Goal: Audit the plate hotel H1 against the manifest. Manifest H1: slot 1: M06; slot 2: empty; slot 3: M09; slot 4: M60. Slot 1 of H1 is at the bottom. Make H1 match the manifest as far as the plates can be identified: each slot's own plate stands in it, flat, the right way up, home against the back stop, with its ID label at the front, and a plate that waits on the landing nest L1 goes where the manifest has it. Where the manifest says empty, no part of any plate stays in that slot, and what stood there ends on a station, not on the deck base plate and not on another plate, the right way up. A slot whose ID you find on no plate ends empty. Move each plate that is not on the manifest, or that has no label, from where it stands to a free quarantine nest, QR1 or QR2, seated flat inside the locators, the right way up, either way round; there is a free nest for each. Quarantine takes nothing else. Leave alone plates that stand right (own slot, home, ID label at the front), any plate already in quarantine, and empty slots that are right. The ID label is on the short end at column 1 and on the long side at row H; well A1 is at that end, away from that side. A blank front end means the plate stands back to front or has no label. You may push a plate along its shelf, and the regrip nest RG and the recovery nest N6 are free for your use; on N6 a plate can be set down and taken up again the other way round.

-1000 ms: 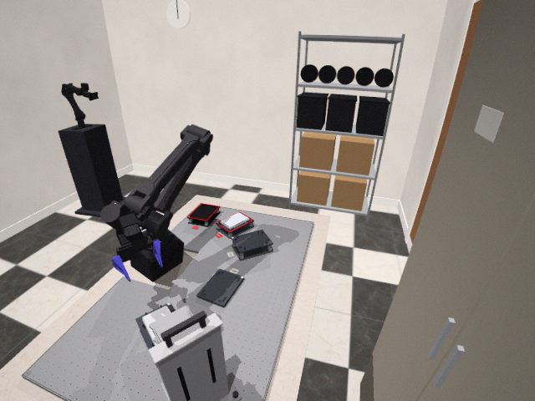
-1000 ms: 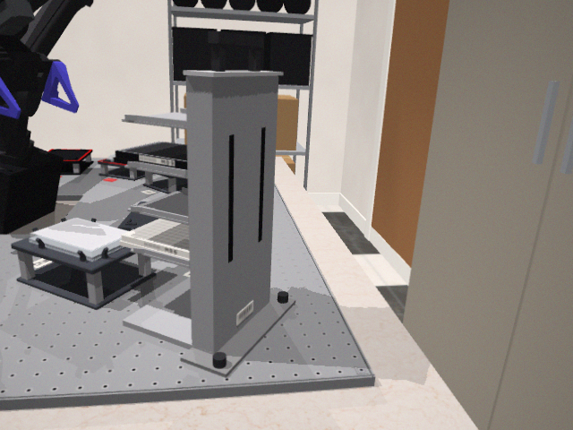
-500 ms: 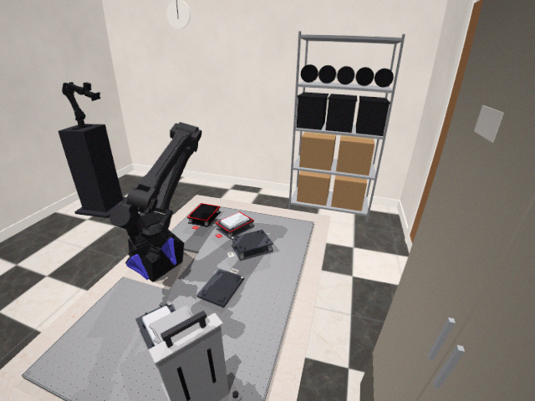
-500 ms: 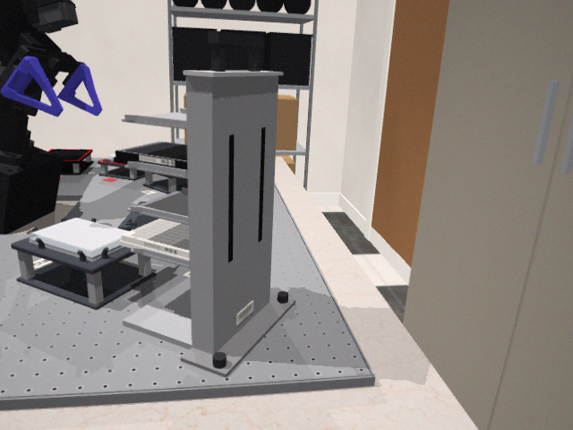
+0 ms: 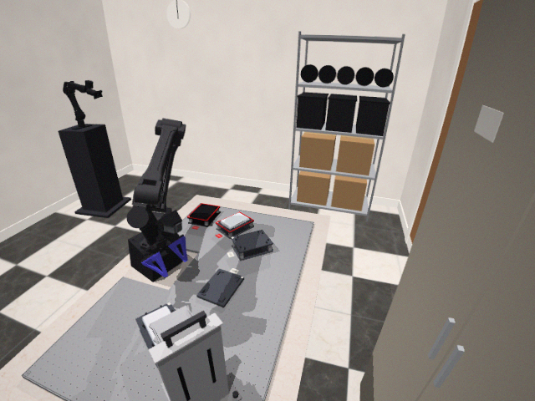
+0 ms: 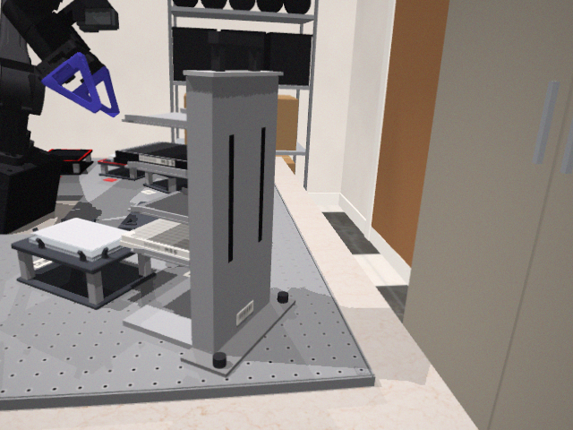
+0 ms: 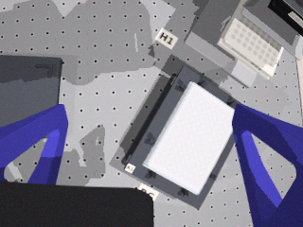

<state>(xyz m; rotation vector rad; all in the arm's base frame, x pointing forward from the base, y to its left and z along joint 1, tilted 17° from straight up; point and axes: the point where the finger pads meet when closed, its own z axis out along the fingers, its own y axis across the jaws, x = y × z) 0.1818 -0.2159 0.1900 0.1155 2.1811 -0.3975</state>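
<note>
Below the centre of the wrist view, the gripper (image 7: pixel 148 151), spread wide and holding nothing, hangs above a white plate (image 7: pixel 189 136) on its stand (image 7: pixel 166 82) on the desk (image 7: pixel 95 38), long axis slanting toward the plate tower (image 7: pixel 218 9) at upper right.

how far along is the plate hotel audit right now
Early. Done: a plate sits in one red-edged nest. In hand: nothing; the gripper is open above the white plate on its nest. Left: that plate, and one sticking out of the hotel.
</note>
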